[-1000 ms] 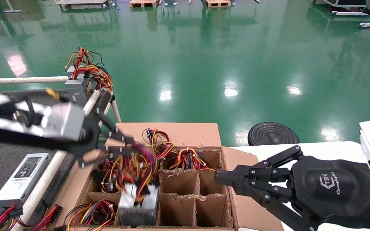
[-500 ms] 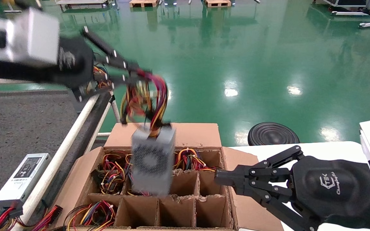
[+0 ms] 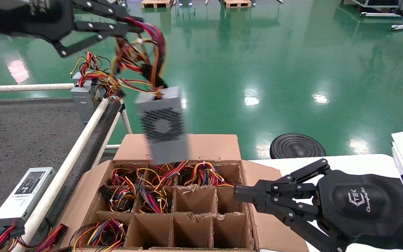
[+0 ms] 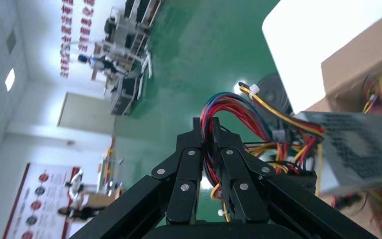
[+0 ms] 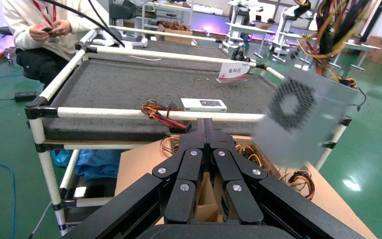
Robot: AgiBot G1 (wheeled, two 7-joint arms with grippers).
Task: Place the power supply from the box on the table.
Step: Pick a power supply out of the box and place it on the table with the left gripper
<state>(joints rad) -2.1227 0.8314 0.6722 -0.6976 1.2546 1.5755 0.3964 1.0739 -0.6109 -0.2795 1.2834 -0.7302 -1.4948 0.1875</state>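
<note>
The power supply (image 3: pixel 163 122), a grey unit with a round fan grille, hangs in the air above the back of the box (image 3: pixel 205 145). It dangles by its red-yellow-black wire bundle (image 3: pixel 142 52). My left gripper (image 3: pixel 135 24) is high at the upper left, shut on those wires (image 4: pixel 229 102); the unit (image 4: pixel 358 149) swings below it (image 4: pixel 205 124). The dark grey table (image 3: pixel 23 129) lies to the left of the box. My right gripper (image 3: pixel 238 196) is shut and empty, parked over the box's right rim. It (image 5: pixel 204 124) faces the hanging unit (image 5: pixel 298 117).
A slim silver unit with a dark label (image 3: pixel 25 194) lies on the table's near part. A grey unit topped with wires (image 3: pixel 84 96) stands at the rail corner. White rails (image 3: pixel 75 154) edge the table. Wires fill the box's back cells. A white tabletop (image 3: pixel 345 161) is right.
My left gripper has risen from the box to the upper left, pulling the power supply by its wires out of its cell and into the air. The right arm has not moved.
</note>
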